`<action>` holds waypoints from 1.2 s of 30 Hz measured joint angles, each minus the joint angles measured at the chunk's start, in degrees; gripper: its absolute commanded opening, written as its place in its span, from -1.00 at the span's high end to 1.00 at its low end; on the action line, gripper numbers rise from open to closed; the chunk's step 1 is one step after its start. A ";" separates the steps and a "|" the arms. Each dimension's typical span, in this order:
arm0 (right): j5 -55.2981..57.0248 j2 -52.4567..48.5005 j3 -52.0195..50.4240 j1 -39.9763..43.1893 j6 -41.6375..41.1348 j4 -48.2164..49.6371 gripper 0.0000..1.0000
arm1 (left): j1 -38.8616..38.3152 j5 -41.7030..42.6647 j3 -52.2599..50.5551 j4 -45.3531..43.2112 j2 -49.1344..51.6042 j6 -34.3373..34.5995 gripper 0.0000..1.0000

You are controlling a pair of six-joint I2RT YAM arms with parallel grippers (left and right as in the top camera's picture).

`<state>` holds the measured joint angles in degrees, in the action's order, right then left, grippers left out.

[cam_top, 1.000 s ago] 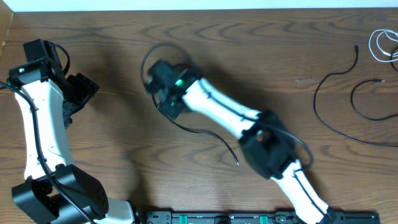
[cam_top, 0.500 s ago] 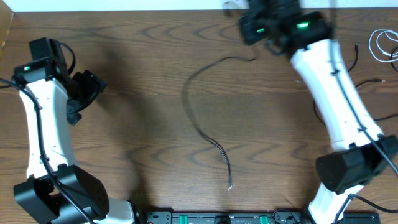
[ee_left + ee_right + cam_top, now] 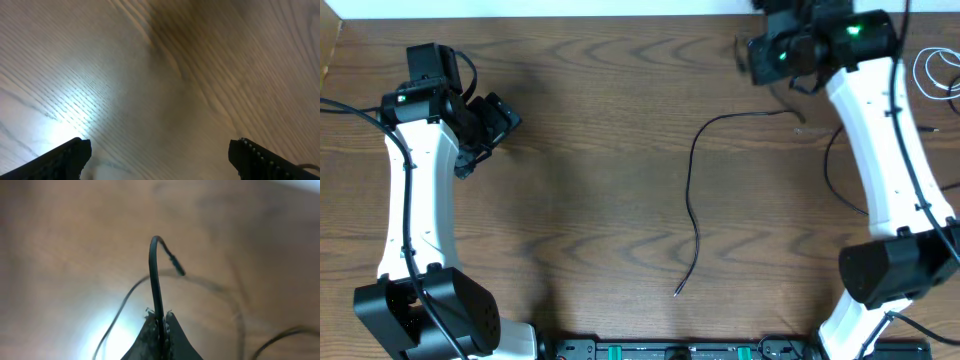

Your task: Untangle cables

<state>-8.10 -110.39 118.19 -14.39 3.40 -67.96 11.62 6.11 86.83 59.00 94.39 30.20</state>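
A long black cable (image 3: pixel 692 200) lies on the wooden table, running from a free plug end at the front middle up and right toward my right gripper (image 3: pixel 762 58) at the far edge. In the right wrist view that gripper (image 3: pixel 159 319) is shut on this black cable (image 3: pixel 153 275), whose short end arcs over to a small plug (image 3: pixel 178 270). More cables lie at the right: a black one (image 3: pixel 828 165) partly behind the right arm and a white loop (image 3: pixel 932 72). My left gripper (image 3: pixel 498 122) hangs open over bare wood at the left, its fingers (image 3: pixel 62 160) wide apart with nothing between them.
The table's far edge (image 3: pixel 570 14) runs right behind the right gripper. A black rail with green connectors (image 3: pixel 670 350) lines the front edge between the two arm bases.
The right arm has swung from the left-middle of the table to the far right, pulling the black cable out long behind it. The left gripper has shifted a little right and back.
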 measured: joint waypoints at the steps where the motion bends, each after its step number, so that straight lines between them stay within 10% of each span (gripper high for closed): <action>1: -0.55 -0.74 0.02 -0.96 -0.33 -2.32 0.97 | 0.00 -0.02 0.00 -0.07 0.00 0.00 -0.88; 16: 2.43 -19.37 -0.17 -17.25 -8.74 -23.61 0.95 | 0.00 -0.04 0.00 -0.11 0.00 0.00 -0.88; 29: 2.99 -24.24 -4.17 -22.62 -12.68 -20.70 0.01 | 0.00 -0.07 0.00 -0.17 0.00 0.00 -0.88; 36: 3.02 -24.24 -8.28 -22.60 -13.81 -14.05 0.01 | 0.00 -0.07 0.00 -0.33 0.00 0.00 -0.88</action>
<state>-5.08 -134.63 109.91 -36.99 -10.41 -82.02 11.62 6.04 86.83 58.67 94.39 30.20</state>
